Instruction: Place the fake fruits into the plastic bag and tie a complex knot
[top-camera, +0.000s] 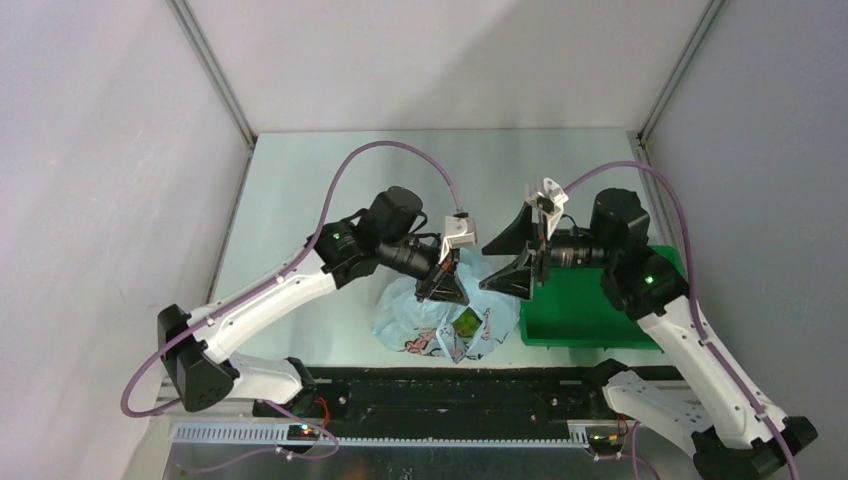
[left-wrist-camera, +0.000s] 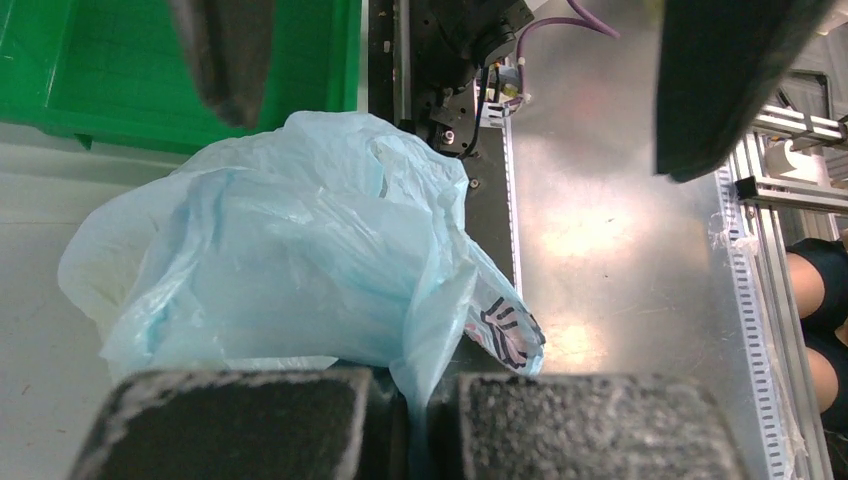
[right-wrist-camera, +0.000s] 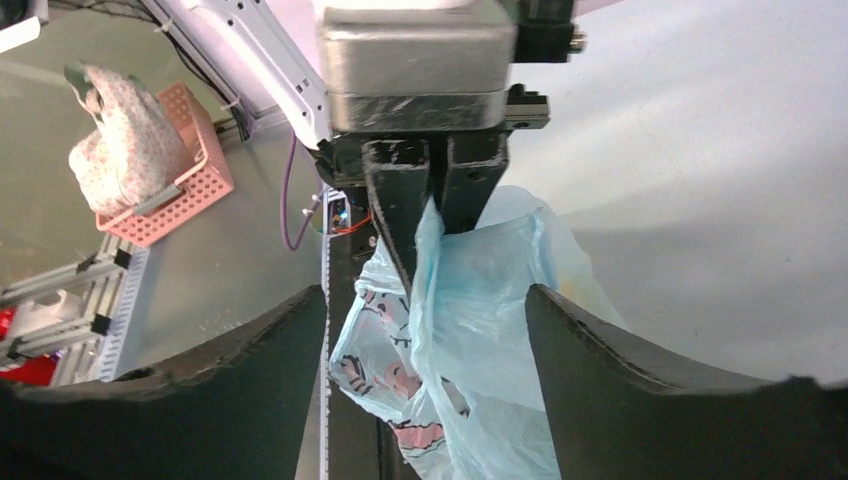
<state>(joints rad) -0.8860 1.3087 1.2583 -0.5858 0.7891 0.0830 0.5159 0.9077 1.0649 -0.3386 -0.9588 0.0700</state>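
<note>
Left arm: bolted at the near edge, forearm reaching away and inward, wrist tipped down over the plastic bag (top-camera: 430, 320).
Right arm: bolted at the near edge, forearm reaching over the green tray (top-camera: 600, 325), wrist turned sideways toward the left claw.
Bag body: lying on the table just below the left claw and nearer the bases than it, bulging and crinkled.
Bag axis: running from the body on the table up and away to a gathered neck at the left claw's tips.
Printed mark: pink and dark, on the body's near side, below both claws (right-wrist-camera: 390, 370).
Fruit: green patch seen through the plastic (top-camera: 467, 323), below and just right of the left claw; likely the grapes. Pear not made out.
Left claw (left-wrist-camera: 415, 420): clenched, pads pressed together on the thin blue neck of the bag.
Right claw (top-camera: 505, 262): released, fingers (right-wrist-camera: 640, 390) spread wide, a little higher than the left claw and facing it; bag hanging between them, contact not clear.
Tray: behind the right claw, just beside the bag.
</note>
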